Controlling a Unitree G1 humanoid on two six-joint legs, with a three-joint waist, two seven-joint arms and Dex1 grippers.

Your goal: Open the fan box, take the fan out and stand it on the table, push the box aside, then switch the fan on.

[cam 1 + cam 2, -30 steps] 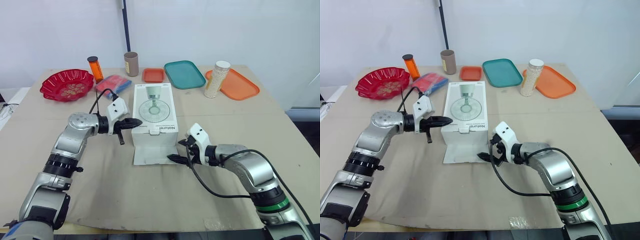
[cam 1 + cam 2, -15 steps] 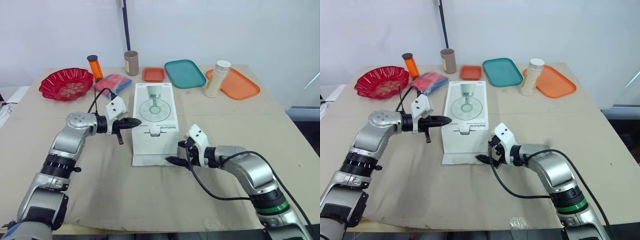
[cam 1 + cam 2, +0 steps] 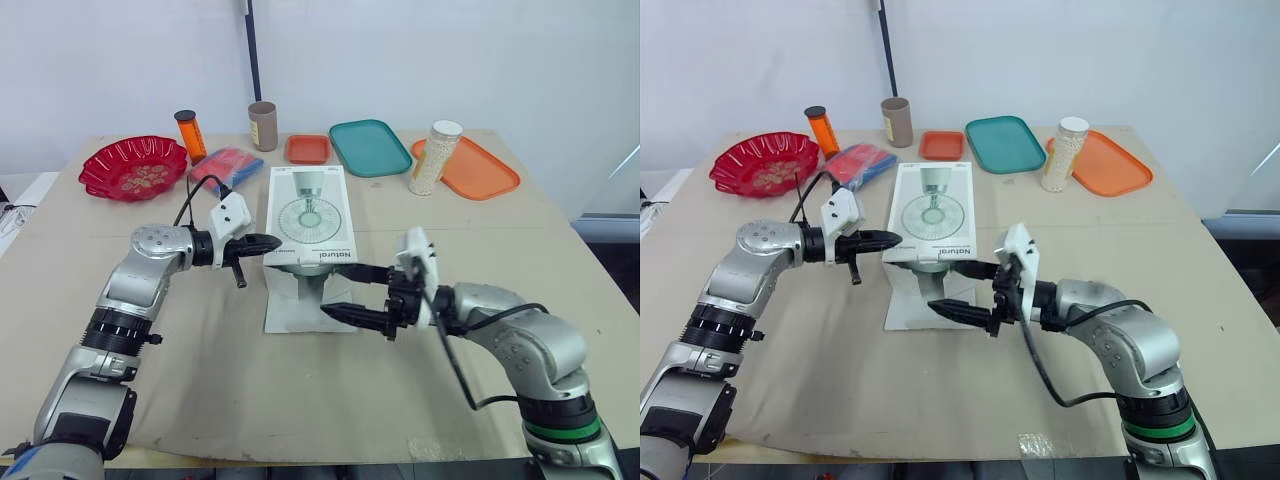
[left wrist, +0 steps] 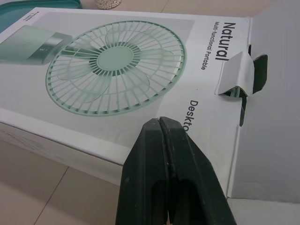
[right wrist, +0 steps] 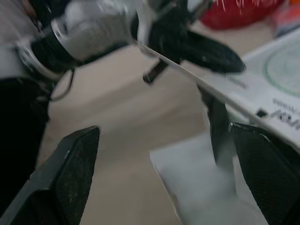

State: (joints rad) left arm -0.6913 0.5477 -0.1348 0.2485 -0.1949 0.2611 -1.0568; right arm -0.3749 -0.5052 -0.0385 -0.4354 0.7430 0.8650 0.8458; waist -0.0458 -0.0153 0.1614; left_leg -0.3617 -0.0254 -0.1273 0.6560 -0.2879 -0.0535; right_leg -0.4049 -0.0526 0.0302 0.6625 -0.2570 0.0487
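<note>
So, table (image 3: 300, 400): tan top running across the head view from edge to edge.
Fan box (image 3: 310, 215): white, lying flat at the centre of the frame, with the fan drawing facing up. Its lid is raised at the near end, over a gap showing a grey curved fan part inside.
Front flap (image 3: 300, 318): folded out flat on the table, just below the box in the frame.
Orange tray (image 3: 480, 168): upper right of the frame.
Teal tray (image 3: 369, 148): upper centre, beside a small orange tray (image 3: 307, 150).
Red bowl (image 3: 133, 168): upper left.
My right gripper (image 3: 336, 288): spread wide at centre frame. The upper finger meets the lid's front edge and the lower one is over the flap, with nothing gripped.
My left gripper (image 3: 268, 243): clenched with the fingers pressed together and holding nothing. The tips are against the box's edge on the frame's left side.
Bead jar (image 3: 435, 157): upright, touching the orange tray's edge.
Blue-red packet (image 3: 228, 167): between the bowl and the box.
Brown cup (image 3: 262, 127): top centre.
Orange bottle (image 3: 190, 137): just left of the cup in the frame.
</note>
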